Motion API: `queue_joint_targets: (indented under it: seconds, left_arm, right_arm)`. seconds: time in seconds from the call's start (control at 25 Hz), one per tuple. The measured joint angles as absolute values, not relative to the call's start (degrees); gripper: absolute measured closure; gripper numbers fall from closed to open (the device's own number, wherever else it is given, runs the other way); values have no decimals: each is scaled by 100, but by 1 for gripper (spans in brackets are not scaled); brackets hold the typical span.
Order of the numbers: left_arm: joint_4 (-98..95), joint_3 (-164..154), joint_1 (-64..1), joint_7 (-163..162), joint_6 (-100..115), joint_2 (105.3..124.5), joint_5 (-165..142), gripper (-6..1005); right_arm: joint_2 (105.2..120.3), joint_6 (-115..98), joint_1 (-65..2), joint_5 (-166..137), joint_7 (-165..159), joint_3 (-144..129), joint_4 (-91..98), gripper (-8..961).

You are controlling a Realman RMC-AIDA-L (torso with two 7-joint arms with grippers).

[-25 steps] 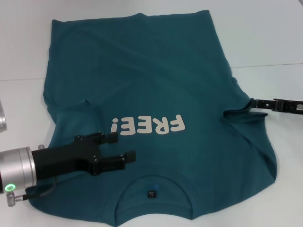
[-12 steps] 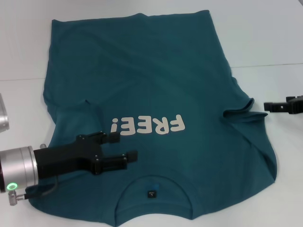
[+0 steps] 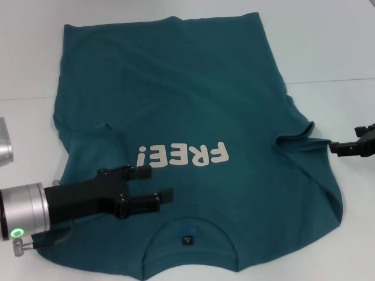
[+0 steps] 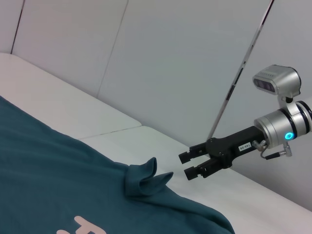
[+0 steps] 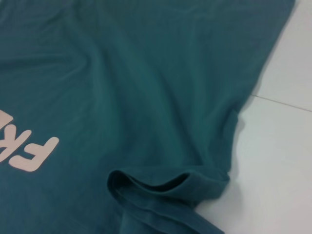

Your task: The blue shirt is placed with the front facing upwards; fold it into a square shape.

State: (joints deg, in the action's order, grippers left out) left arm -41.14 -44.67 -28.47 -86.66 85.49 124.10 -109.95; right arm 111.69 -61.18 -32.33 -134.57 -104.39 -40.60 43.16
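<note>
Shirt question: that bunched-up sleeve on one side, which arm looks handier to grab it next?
Probably the right. The right gripper sits just off the shirt, beside the bunched sleeve, open. The left gripper hangs over the chest near the collar, far across.

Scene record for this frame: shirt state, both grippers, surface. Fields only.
shirt: blue shirt lies flat, front up, "FREE!" print showing, collar toward the robot, not folded
sleeve: on the robot's right, edge bunched into a raised fold
left gripper: open, over the shirt between print and collar
right gripper: open, off the shirt beside the bunched sleeve, holding nothing
surface: white table
</note>
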Motion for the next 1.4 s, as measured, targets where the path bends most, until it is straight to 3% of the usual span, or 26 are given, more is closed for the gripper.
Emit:
queue_joint_targets:
  seconds: [1.08, 1.32, 1.4]
  left_arm:
    - [-4021, -4438, -2865, -8666, 8519, 12402, -10985, 125]
    - [-4010, -4431, -2860, -8666, 8511, 12401, -10985, 125]
    - [-4013, -4415, -2856, -8666, 8507, 12397, -10985, 125]
  right_arm:
    - [11651, -5293, -3525, -13835, -10112, -4140, 4028, 101]
    - [11662, -5256, -3551, -13841, -10193, -4140, 4000, 315]
    - [11662, -5244, -3551, -13840, -10276, -4140, 4017, 438]
